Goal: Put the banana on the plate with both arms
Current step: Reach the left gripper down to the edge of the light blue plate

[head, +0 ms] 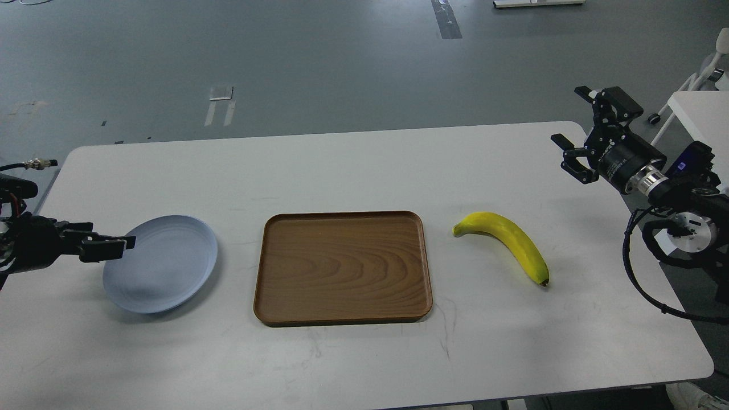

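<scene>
The step in hand looks like the first reach: the right gripper (575,122) hangs open and empty above the far right corner of the table (364,353), and the banana (508,242) lies flat on the table nearer to me and to the left of that gripper, well apart from it. To do this well, I think the right gripper should come down over the thick middle of the banana, with the fingers across its curve and not along it, so the fruit does not roll or slip out at the thin ends. The left gripper (122,243) sits at the left rim of the plate (165,267), but whether it holds the plate or not, I cannot tell for sure. The wooden tray (342,267) lies between the plate and the banana, to the right of the left gripper. I count one banana, one plate, one tray, one table and two grippers.
</scene>
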### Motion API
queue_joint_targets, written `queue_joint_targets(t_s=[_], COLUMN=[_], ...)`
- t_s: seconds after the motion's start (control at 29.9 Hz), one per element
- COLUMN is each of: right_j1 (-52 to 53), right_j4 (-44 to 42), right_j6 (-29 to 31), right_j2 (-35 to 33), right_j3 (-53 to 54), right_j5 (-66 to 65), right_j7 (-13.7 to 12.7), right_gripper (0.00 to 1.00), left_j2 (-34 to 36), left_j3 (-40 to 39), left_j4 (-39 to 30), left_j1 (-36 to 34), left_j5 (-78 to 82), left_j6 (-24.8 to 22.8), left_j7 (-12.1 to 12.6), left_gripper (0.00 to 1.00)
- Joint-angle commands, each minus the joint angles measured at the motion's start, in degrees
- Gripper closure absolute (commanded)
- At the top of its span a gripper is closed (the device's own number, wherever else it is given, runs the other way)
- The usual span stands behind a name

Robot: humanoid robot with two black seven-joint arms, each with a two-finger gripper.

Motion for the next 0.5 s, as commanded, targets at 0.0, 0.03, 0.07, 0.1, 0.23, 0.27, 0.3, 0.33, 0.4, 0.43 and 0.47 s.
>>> queue_joint_targets(t_s=[0.0, 0.03, 0.07, 0.1, 0.23, 0.27, 0.3, 0.33, 0.4, 0.43, 0.47], right_j1=[-0.21, -0.30, -0.30, -0.30, -0.39, -0.39, -0.39, -0.39, -0.47, -0.56, -0.56], right_j4=[0.03, 0.03, 0.03, 0.03, 0.03, 0.03, 0.03, -0.06, -0.06, -0.06, -0.06], right_j6=[0.00, 0.00, 0.00, 0.00, 0.00, 0.00, 0.00, 0.00, 0.00, 0.00, 0.00], right_j2=[-0.11, -0.19, -0.28, -0.37, -0.37, -0.46, -0.37, -0.46, -0.46, -0.46, -0.46], right_j3=[0.00, 0.00, 0.00, 0.00, 0.00, 0.08, 0.08, 0.08, 0.08, 0.08, 0.08], right_j5=[0.00, 0.00, 0.00, 0.00, 0.00, 0.00, 0.00, 0.00, 0.00, 0.00, 0.00], right_j7=[0.00, 0.00, 0.00, 0.00, 0.00, 0.00, 0.00, 0.00, 0.00, 0.00, 0.00], right_gripper=[0.00, 0.00, 0.00, 0.00, 0.00, 0.00, 0.00, 0.00, 0.00, 0.00, 0.00], left_j2=[-2.78, -3.48, -4.18, -4.62, -6.47, -6.73, -7.08, -7.52, -7.70, -7.96, -8.23], left_j3=[0.24, 0.24, 0.24, 0.24, 0.24, 0.33, 0.24, 0.33, 0.33, 0.41, 0.41], left_j4=[3.85, 5.07, 5.96, 6.31, 8.94, 9.39, 10.52, 11.49, 12.11, 12.55, 12.90], left_j1=[1.58, 1.84, 2.28, 2.63, 3.33, 3.42, 3.60, 3.69, 3.69, 3.69, 3.69], left_j5=[-0.47, -0.82, -0.91, -0.92, -1.00, -1.00, -1.00, -0.92, -0.92, -1.00, -1.00], left_j6=[0.11, 0.11, 0.11, 0.19, 0.19, 0.19, 0.28, 0.46, 0.89, 1.16, 1.16], left_j7=[0.01, 0.01, 0.01, 0.01, 0.01, 0.01, 0.01, 0.01, 0.01, 0.01, 0.01], left_gripper=[0.02, 0.03, 0.03, 0.03, 0.05, 0.05, 0.05, 0.05, 0.05, 0.06, 0.08])
